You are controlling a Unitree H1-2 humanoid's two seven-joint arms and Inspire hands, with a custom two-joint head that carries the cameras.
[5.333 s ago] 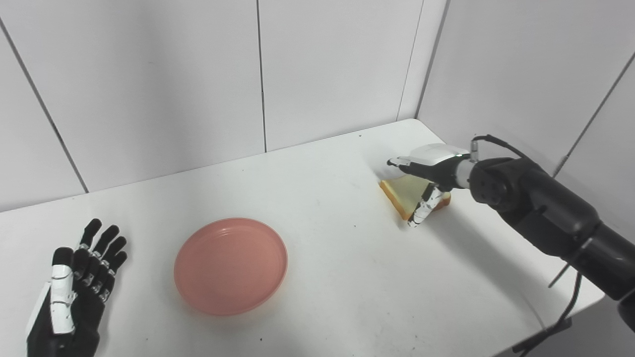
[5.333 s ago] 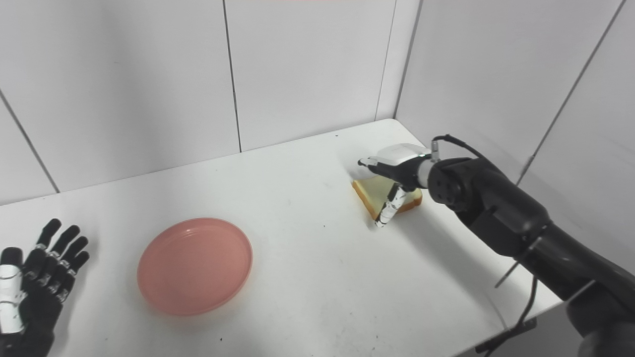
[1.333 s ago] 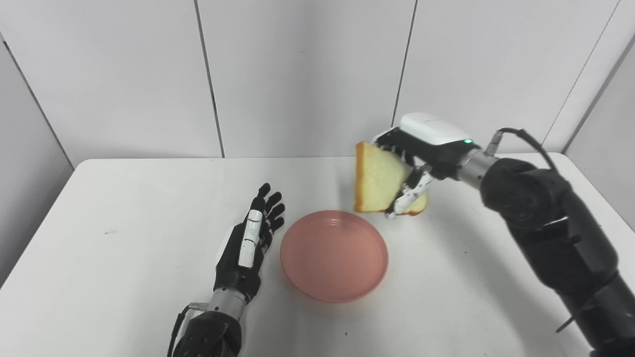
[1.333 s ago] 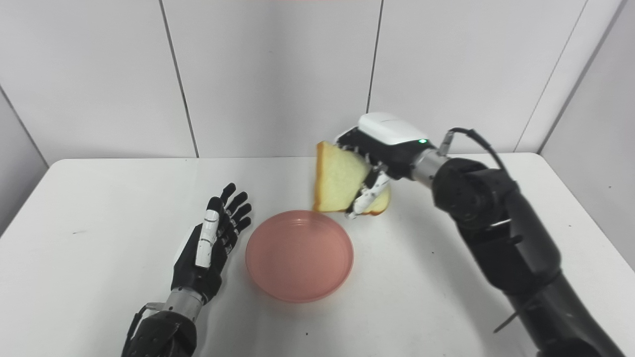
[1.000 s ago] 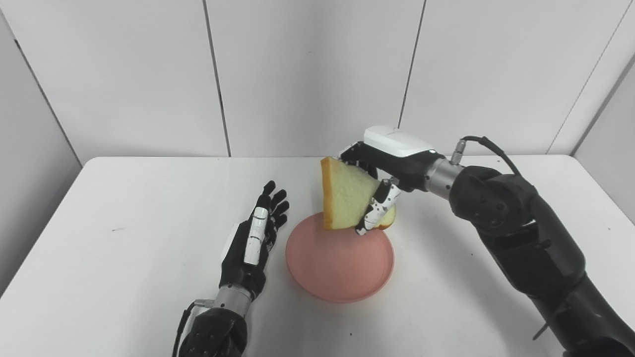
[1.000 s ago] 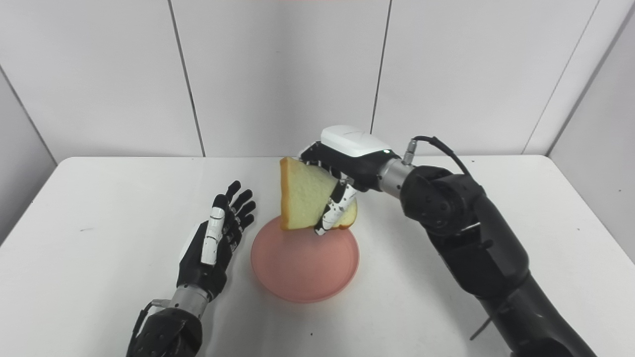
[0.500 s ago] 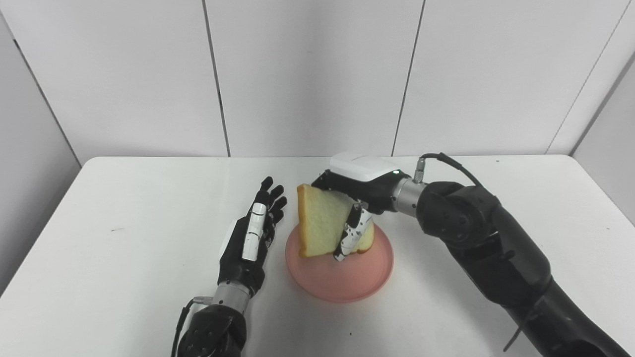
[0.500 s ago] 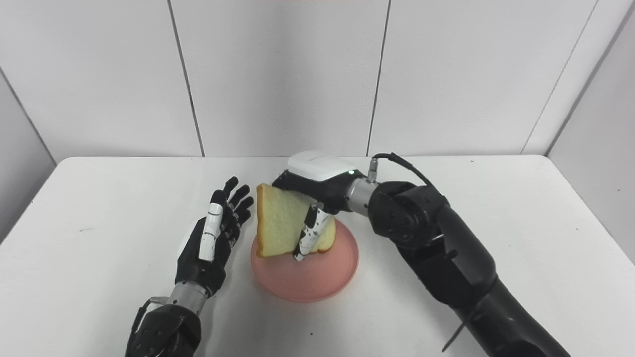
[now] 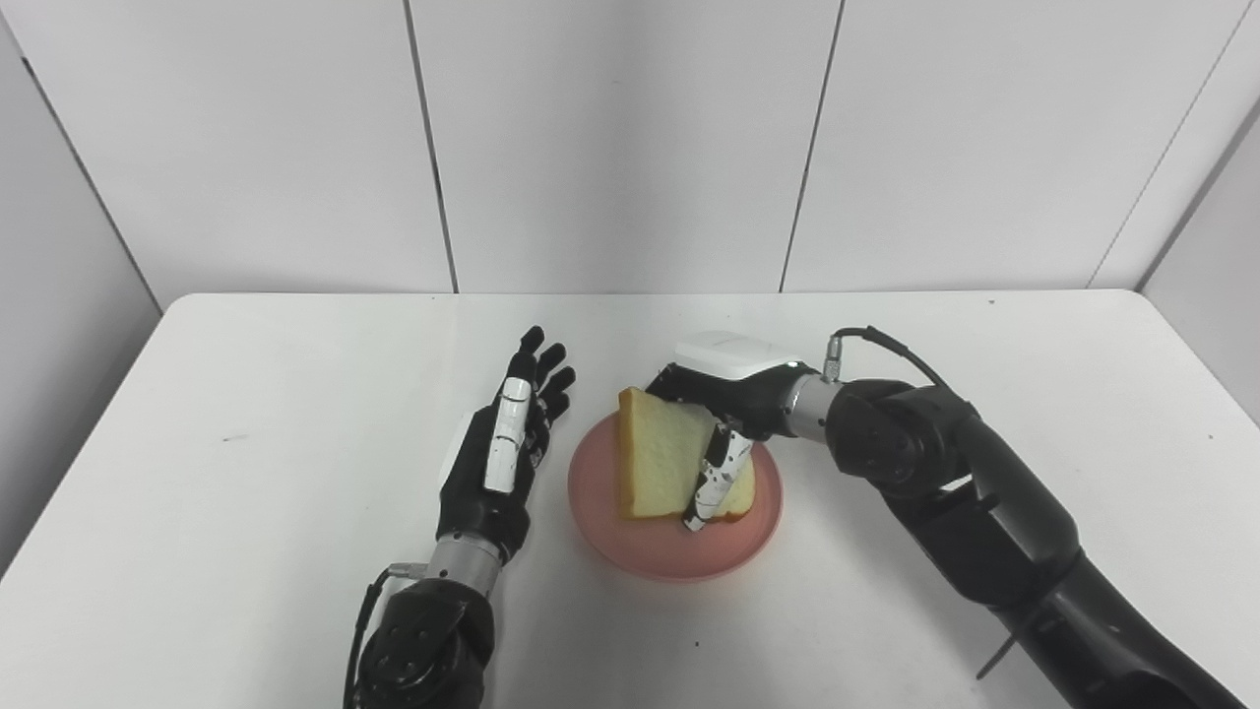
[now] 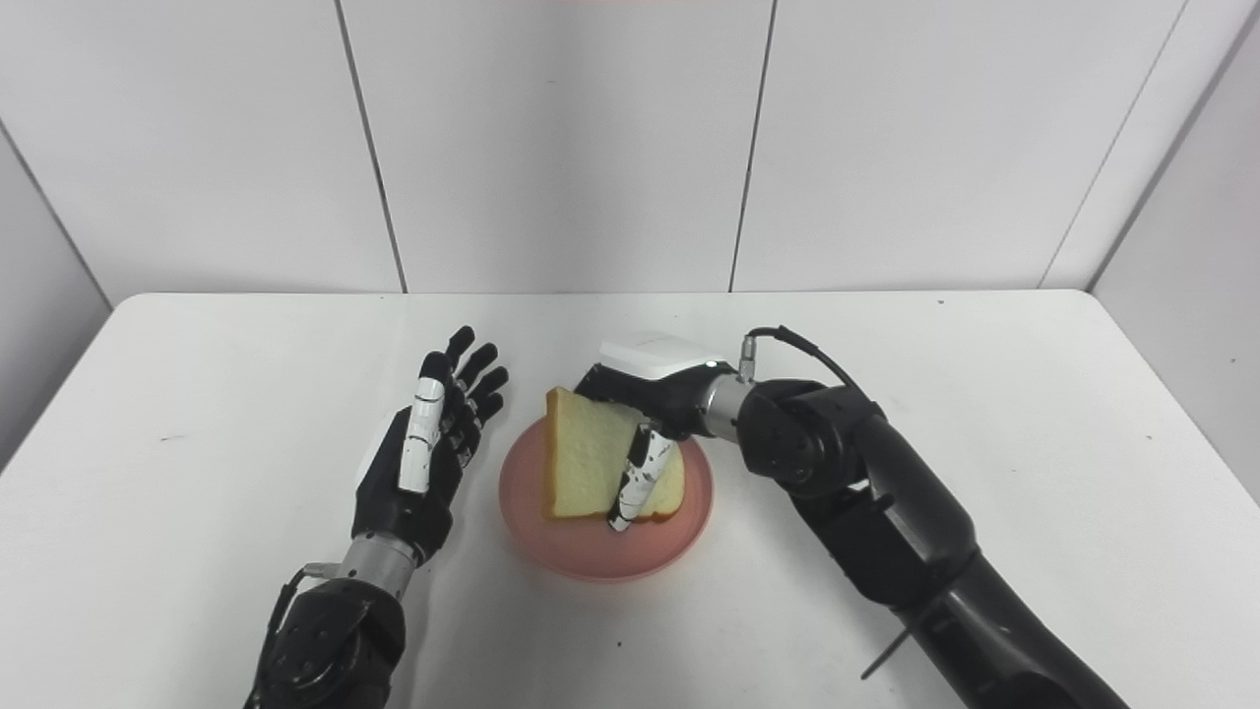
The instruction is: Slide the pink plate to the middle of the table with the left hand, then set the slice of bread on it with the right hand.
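Now the left hand (image 9: 500, 463) is held palm sideways over the white counter (image 9: 246, 512), fingers spread, just beside the pink plate (image 9: 650, 551), as before. Lower than half a second ago, the right hand (image 9: 724, 418) grips the slice of bread (image 9: 660, 468), whose bottom edge has come down onto the plate.

Probably a lab: bare white table (image 9: 246, 394), panelled walls (image 9: 610, 138).
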